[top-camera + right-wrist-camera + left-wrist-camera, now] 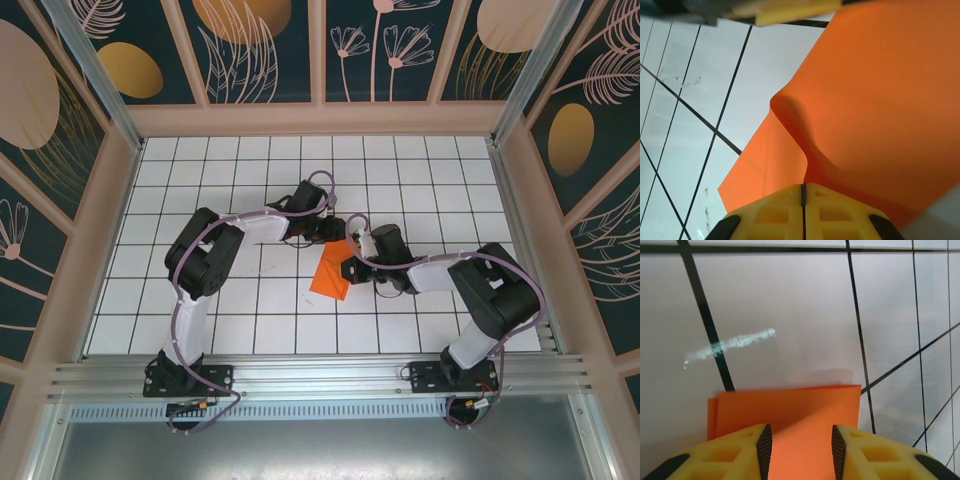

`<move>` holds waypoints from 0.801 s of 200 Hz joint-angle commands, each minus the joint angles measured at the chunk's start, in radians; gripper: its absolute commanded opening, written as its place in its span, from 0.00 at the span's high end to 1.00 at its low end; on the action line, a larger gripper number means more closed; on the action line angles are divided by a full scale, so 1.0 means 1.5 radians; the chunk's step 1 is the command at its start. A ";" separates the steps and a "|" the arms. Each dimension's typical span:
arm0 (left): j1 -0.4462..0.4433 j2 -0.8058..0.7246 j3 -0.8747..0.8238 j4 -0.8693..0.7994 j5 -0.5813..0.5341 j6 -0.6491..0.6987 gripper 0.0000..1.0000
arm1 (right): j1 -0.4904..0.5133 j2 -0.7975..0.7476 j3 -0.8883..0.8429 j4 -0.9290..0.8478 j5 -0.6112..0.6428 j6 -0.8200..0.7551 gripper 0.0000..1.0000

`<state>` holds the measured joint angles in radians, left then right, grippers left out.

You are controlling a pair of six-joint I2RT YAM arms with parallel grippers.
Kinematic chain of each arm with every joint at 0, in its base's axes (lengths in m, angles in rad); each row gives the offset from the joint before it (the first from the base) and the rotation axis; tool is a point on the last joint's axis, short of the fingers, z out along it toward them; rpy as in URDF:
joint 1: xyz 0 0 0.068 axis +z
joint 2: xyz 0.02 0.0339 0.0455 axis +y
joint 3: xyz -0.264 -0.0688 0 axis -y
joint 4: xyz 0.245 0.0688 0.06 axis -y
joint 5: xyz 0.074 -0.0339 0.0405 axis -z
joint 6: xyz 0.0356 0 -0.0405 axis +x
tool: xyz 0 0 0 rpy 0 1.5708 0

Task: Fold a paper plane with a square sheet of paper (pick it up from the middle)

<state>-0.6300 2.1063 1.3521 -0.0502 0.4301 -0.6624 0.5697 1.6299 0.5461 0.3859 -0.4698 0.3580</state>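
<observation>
At the right edge of the sheet of paper [328,278], the right gripper [803,212] has its jaws pressed fully together. A raised ridge of orange runs straight into the seam between them. I judge it is pinching a gather of the sheet, probably to anchor that side or to lift a flap for the next crease. The sheet lies about mid-way across the white gridded table [240,300] and is already doubled: a second layer peeps out along one side in the left wrist view. At the sheet's far edge the left gripper [800,452] hangs low with its jaws partly apart and orange showing in the gap. It grips nothing that I can see, and seems placed either to press down or to let go. Whether its pads [764,442] touch the paper is cut off at the bottom of that view. From above, both wrists cover the sheet's far corner, so the fold's outline there is hidden. Beyond the sheet, a pale smear [730,345] marks the table.
</observation>
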 commanded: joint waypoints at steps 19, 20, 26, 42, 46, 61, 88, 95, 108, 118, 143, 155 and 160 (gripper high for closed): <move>0.002 -0.126 -0.068 0.036 -0.063 -0.045 0.59 | -0.004 0.001 -0.012 0.036 -0.001 0.017 0.92; 0.002 -0.128 -0.071 0.038 -0.064 -0.046 0.59 | -0.004 0.001 -0.012 0.036 -0.001 0.017 0.92; 0.002 -0.144 -0.091 0.047 -0.066 -0.053 0.60 | -0.003 0.001 -0.012 0.035 0.002 0.016 0.92; 0.001 -0.196 -0.158 0.077 -0.062 -0.082 0.65 | -0.003 0.001 -0.011 0.031 0.004 0.015 0.92; 0.001 -0.211 -0.178 0.086 -0.061 -0.089 0.67 | -0.003 0.000 -0.011 0.031 0.004 0.016 0.92; -0.006 -0.257 -0.244 0.108 -0.067 -0.119 0.75 | -0.003 0.000 -0.012 0.032 0.007 0.019 0.92; -0.037 -0.319 -0.338 0.127 -0.063 -0.162 0.86 | -0.003 -0.001 -0.013 0.033 0.010 0.024 0.92; -0.046 -0.324 -0.353 0.128 -0.063 -0.171 0.88 | -0.004 -0.002 -0.013 0.034 0.011 0.025 0.92; -0.063 -0.328 -0.377 0.136 -0.066 -0.187 0.90 | -0.003 -0.003 -0.013 0.035 0.011 0.025 0.92; -0.071 -0.323 -0.393 0.159 -0.058 -0.200 0.91 | -0.003 -0.003 -0.013 0.035 0.012 0.026 0.92; -0.084 -0.288 -0.391 0.168 -0.049 -0.202 0.93 | -0.003 -0.003 -0.013 0.035 0.010 0.027 0.92; -0.088 -0.271 -0.385 0.172 -0.048 -0.201 0.93 | -0.003 -0.003 -0.012 0.033 0.009 0.026 0.92; -0.088 -0.266 -0.384 0.174 -0.045 -0.201 0.93 | -0.003 -0.003 -0.012 0.033 0.008 0.026 0.92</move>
<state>-0.7544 1.6623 0.7620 0.1535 0.3443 -0.9390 0.5697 1.6299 0.5392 0.4149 -0.4637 0.3843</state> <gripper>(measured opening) 0.080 0.084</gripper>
